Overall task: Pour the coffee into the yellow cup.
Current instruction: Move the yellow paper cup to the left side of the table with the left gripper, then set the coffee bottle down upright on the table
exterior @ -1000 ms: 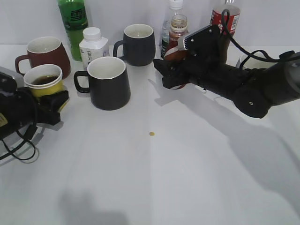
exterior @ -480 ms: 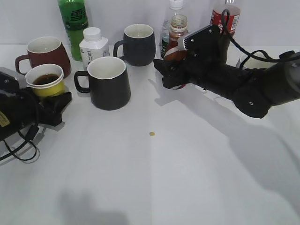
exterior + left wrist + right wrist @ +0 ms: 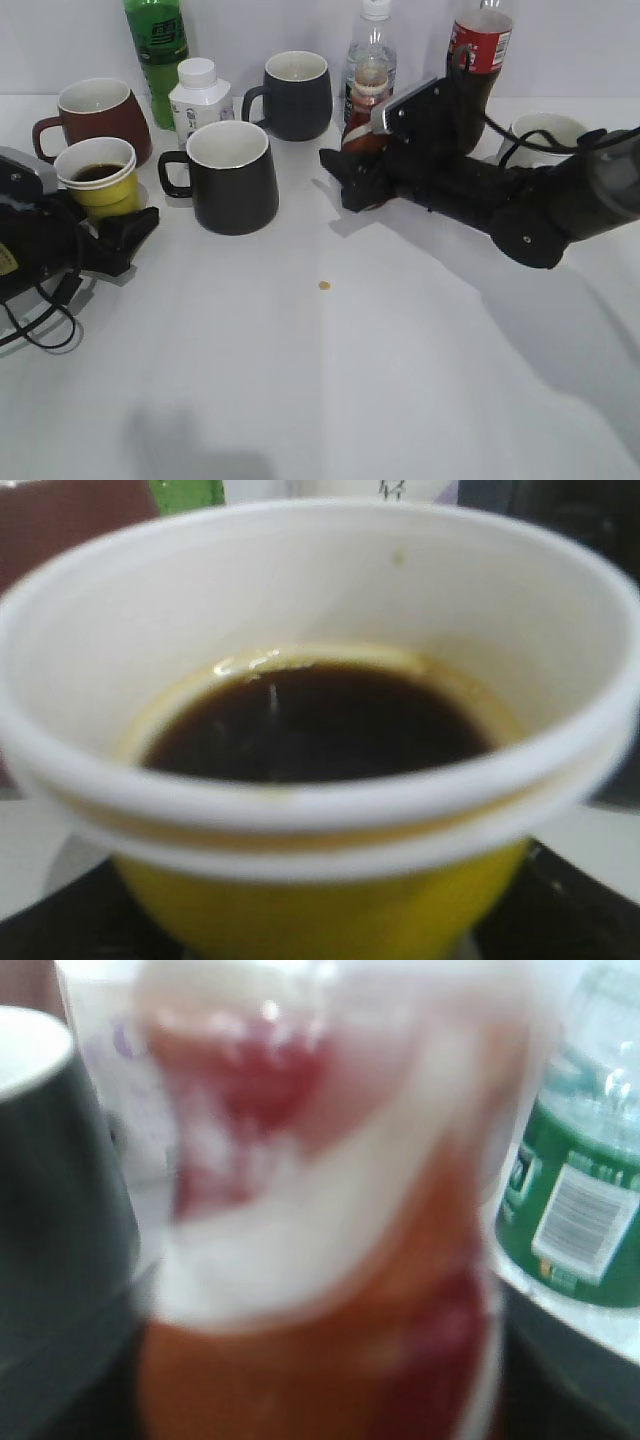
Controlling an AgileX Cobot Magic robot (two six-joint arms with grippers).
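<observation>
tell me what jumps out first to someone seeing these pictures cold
The yellow cup at the far left, already holding dark coffee, with the left gripper just in front of it. Next, the right gripper at the back middle, around the small brown coffee bottle, standing upright and uncapped. Between them, a large black mug dominates.

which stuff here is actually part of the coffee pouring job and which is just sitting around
Part of the job: coffee bottle, yellow cup, coffee already in it.

Just sitting around: two black mugs, dark red mug, green bottle, white bottle, cola bottle.
</observation>
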